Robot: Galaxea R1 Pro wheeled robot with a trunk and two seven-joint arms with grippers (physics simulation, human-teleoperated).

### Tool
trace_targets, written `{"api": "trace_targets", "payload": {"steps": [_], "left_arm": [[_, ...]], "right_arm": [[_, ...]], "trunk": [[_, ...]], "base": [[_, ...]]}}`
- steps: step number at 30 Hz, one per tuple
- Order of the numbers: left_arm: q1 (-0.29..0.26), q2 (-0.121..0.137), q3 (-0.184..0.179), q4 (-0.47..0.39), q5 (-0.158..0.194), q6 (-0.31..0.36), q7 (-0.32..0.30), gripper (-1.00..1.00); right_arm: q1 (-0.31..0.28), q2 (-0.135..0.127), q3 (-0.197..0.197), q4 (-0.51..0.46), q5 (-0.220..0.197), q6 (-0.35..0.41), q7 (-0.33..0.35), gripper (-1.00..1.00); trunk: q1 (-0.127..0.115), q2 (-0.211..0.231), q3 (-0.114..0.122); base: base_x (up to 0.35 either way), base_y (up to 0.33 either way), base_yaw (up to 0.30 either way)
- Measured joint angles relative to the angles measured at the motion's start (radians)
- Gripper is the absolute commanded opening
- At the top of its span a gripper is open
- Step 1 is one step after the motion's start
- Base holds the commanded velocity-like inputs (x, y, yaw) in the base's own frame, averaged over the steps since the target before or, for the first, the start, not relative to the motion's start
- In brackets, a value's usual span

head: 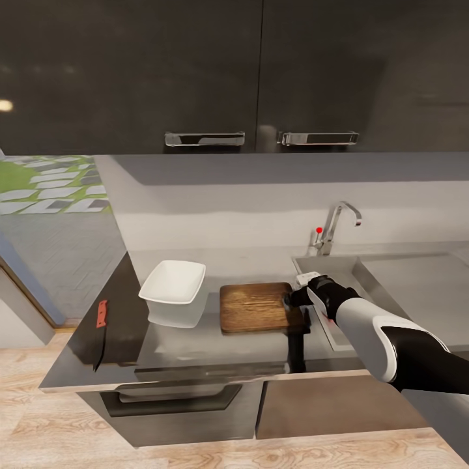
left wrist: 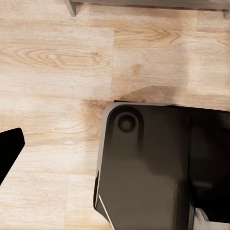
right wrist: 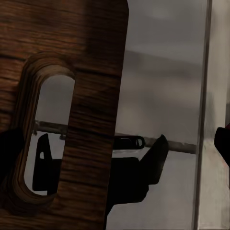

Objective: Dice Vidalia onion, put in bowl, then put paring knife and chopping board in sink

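Right gripper (head: 294, 298) at chopping board (head: 254, 306) edge; bowl (head: 172, 283) beside board.

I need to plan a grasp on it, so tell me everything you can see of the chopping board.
The chopping board is a brown wooden rectangle with darker edges and visible grain. It lies flat on the grey countertop, between the white bowl and the sink. The right wrist view shows an oblong handle slot through it near one end. The right gripper is at its sink-side edge; whether it grips is unclear. Nothing lies on it.
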Motion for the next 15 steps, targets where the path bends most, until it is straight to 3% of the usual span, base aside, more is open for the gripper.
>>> {"api": "trace_targets", "payload": {"steps": [15], "left_arm": [[0.000, 0.000, 0.000, 0.001, 0.000, 0.000, 0.000, 1.00]], "right_arm": [[0.000, 0.000, 0.000, -0.001, 0.000, 0.000, 0.000, 1.00]], "trunk": [[0.000, 0.000, 0.000]], "base": [[0.000, 0.000, 0.000]]}}
